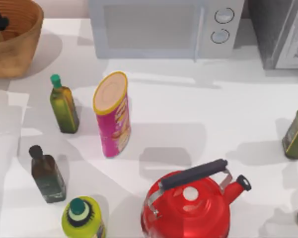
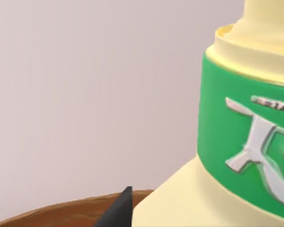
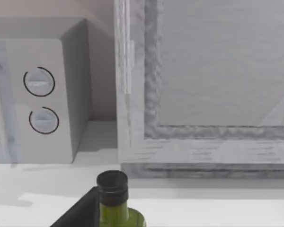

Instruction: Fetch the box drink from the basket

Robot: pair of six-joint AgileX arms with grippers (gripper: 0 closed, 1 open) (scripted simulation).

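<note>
Box drink (image 2: 236,142) just beside left fingers (image 2: 118,212) over basket (image 1: 17,44); grip unclear.

White table (image 1: 188,114) carried the basket (image 1: 20,44) at its far left corner, a microwave (image 1: 164,27) along the back, and a grey cabinet (image 1: 283,32) at back right. Mid-left stood a green-capped olive bottle (image 1: 63,106), a tilted pink chip can (image 1: 112,116), and a dark bottle (image 1: 47,173). At the front were a yellow-green bottle (image 1: 83,218) and a red kettle (image 1: 186,206). Another olive bottle (image 1: 296,134) stood at the right edge.
</note>
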